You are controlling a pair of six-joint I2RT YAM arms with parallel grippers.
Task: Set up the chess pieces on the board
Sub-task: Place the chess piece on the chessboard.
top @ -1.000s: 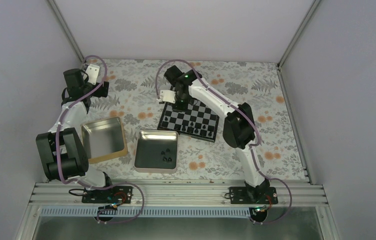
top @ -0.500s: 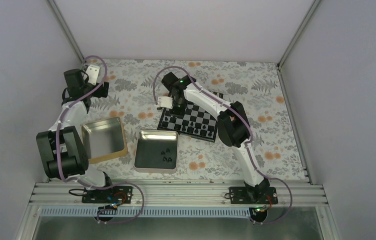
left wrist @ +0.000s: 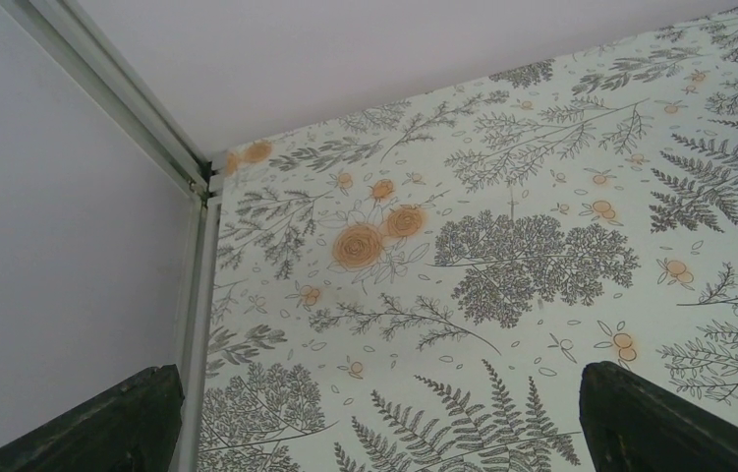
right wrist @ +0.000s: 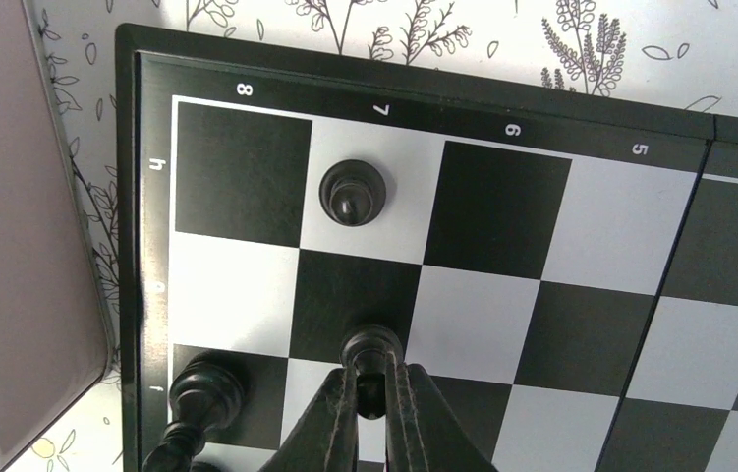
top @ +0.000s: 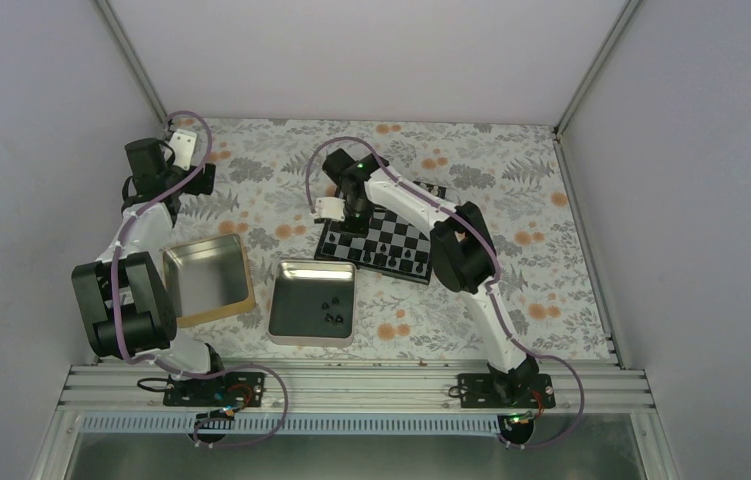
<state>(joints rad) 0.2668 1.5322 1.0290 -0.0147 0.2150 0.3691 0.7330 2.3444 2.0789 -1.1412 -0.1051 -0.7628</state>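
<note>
Setup partly done. The small black-and-silver checked chessboard [top: 383,238] lies at mid-counter. A row of tiny black chess pieces [top: 397,262] stands along its near edge, and the right wrist view shows two more near the h-file corner: a black pawn [right wrist: 352,192] on a pale square of rank 7, and another dark piece [right wrist: 202,391] at the board's border. A few loose black pieces [top: 332,311] remain in the rectangular silver metal tin [top: 296,330] just near-left of the board, so several placements are judged outstanding. The gold-rimmed metal tin [top: 213,312] holds no visible pieces. The right arm reaches far and left, its forearm crossing the board and its wrist pointing down over the near-left corner. The right end effector [right wrist: 374,388] is clenched on one small black chess piece [right wrist: 372,350], just above or on a square; contact unclear. The left arm is folded back at far left; the left end effector [left wrist: 379,393] is spread wide and empty over the floral-patterned counter [left wrist: 502,246].
</note>
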